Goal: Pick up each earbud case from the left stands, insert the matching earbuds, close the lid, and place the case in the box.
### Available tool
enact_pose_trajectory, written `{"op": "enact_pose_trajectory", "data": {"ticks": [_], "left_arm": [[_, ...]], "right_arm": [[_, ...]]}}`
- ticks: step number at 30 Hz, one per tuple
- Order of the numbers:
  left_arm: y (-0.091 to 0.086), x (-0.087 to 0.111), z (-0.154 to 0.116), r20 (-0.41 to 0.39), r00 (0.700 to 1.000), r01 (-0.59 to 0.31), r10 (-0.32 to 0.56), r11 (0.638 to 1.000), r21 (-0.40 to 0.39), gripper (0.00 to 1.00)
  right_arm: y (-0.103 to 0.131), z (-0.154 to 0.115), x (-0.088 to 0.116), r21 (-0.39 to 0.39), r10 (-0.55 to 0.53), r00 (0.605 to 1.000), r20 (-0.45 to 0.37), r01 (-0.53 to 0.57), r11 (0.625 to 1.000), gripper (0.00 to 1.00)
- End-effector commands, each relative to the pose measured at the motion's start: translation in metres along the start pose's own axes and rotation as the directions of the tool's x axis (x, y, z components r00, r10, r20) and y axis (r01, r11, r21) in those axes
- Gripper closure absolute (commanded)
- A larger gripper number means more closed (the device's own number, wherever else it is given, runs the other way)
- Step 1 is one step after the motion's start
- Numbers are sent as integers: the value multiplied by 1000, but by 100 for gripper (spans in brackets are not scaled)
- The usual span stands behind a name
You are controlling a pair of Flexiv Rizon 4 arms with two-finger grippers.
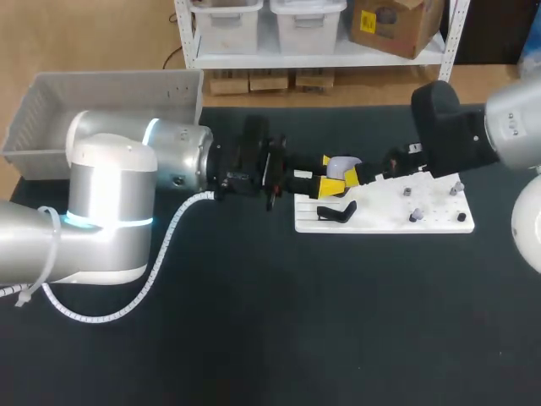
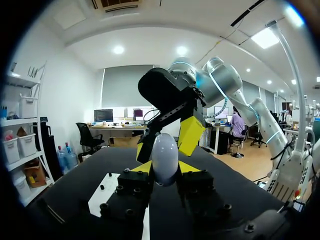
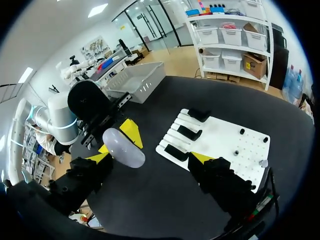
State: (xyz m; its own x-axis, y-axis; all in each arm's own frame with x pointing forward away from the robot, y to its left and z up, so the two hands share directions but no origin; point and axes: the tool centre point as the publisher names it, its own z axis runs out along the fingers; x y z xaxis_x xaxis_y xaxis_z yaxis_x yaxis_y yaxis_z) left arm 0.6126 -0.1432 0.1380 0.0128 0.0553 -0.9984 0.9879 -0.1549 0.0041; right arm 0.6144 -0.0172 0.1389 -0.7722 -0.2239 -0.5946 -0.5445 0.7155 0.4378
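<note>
- Table (image 1: 254,338): dark mat surface on which everything stands.
- Left arm (image 1: 110,203): silver, enters from the left and reaches across to the middle of the table.
- Right arm (image 1: 456,127): black wrist section, enters from the right and meets the left arm above the board's left end.
- Box (image 1: 110,89): pale grey, open-topped bin with sloping walls. It sits at the far left corner of the table, well apart from both grippers. Its inner walls and floor show pale grey.
- Board (image 1: 431,222): flat white plate, right of centre.
- Left gripper (image 2: 164,169): both yellow tips press the earbud case from opposite sides, clamping its lower end.
- Right gripper (image 3: 150,159): fingers spread wide. The case lies between them, close beside one tip. Contact cannot be told.
- Stands (image 3: 189,132): black blocks in a row on the board's left part.
- Earbud case (image 2: 165,156): smooth, egg-shaped, pale white with a lilac tint and a glossy shell. No lid seam can be made out. It is held upright in the air above the board's left end.
- Small dark pieces (image 1: 414,216): scattered on the board's right part. Whether these are pegs or earbuds cannot be told.
</note>
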Motion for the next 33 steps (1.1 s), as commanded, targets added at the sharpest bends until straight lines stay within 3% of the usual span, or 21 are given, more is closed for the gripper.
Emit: {"op": "enact_pose_trajectory", "data": {"ticks": [1, 10, 14, 19, 27, 33], "left_arm": [[-1, 0, 0, 1, 1000, -1, 1, 1000, -3, 100], [-1, 0, 0, 1, 1000, -1, 1, 1000, -3, 100], [-1, 0, 0, 1, 1000, -1, 1, 1000, -3, 100], [-1, 0, 0, 1, 1000, -1, 1, 1000, -3, 100], [-1, 0, 0, 1, 1000, -1, 1, 1000, -3, 100], [-1, 0, 0, 1, 1000, -1, 1, 1000, -3, 100]], "right_arm": [[-4, 1, -4, -2, 3, 1000, 6, -3, 1000, 0], [-4, -16, -16, 30, -20, 997, 75, 18, 999, 0], [-11, -37, -21, 133, -78, 994, 78, 67, 989, 0], [-28, -57, -20, 348, -128, 991, -41, 134, 928, 0], [-60, -77, -5, 417, -56, 993, -105, 95, 904, 0], [-83, -76, 16, 453, -6, 976, -217, 106, 885, 0]]}}
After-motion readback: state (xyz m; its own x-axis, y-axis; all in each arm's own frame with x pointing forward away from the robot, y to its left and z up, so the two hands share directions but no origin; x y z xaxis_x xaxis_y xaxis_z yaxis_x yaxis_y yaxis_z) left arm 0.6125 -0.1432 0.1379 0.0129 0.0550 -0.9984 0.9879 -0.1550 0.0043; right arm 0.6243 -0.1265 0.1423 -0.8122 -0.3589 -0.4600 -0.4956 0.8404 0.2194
